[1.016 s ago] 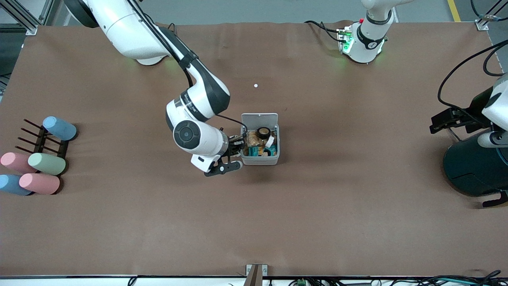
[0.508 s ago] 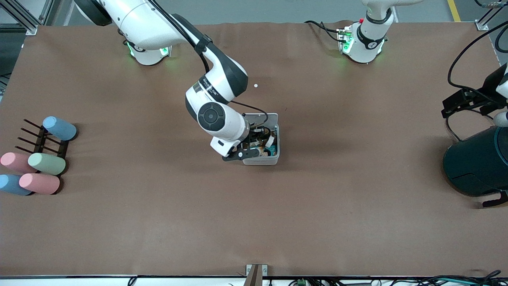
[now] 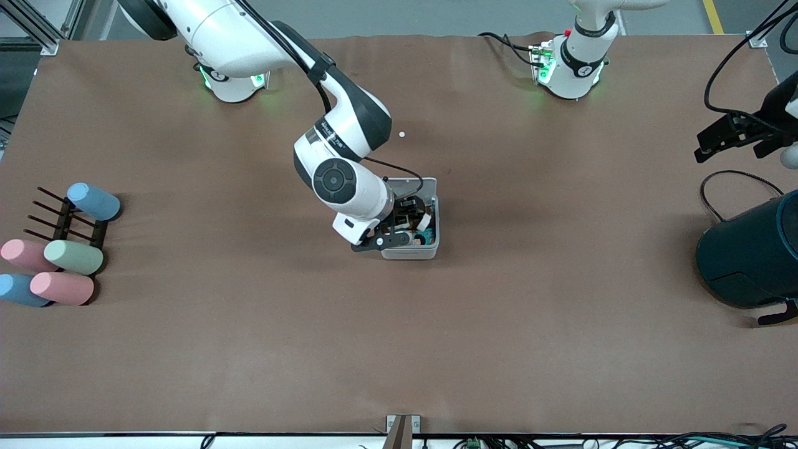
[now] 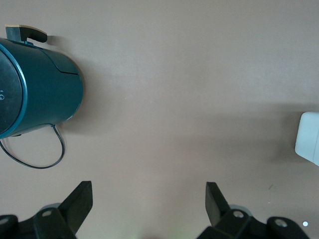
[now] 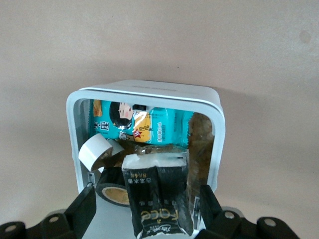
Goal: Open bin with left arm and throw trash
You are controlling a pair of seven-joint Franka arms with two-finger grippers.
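Since a second ago the right gripper [image 3: 404, 219] has swung from beside the grey box to over its open top, and the left gripper [image 3: 735, 134] has risen off the dark teal container [image 3: 751, 259] toward the edge of the front view.

Seen from the right wrist, the right gripper [image 5: 145, 206] has its fingers spread a little wider than the black printed packet [image 5: 157, 194] below them; the pads have let go of the packet. The packet lies in the grey box, which is open and has no lid. Inside lie a teal snack wrapper [image 5: 142, 124], a white tape roll [image 5: 95, 152] and a black tape ring [image 5: 112, 191], the last partly hidden by the packet. In the front view the arm's wrist covers much of the box's inside.

From the left wrist, the left gripper [image 4: 148, 209] is spread wide and empty over bare table [image 4: 189, 99], with the container [image 4: 40, 87] near it. Pastel cylinders [image 3: 53, 262] lie by a rack at the right arm's end.
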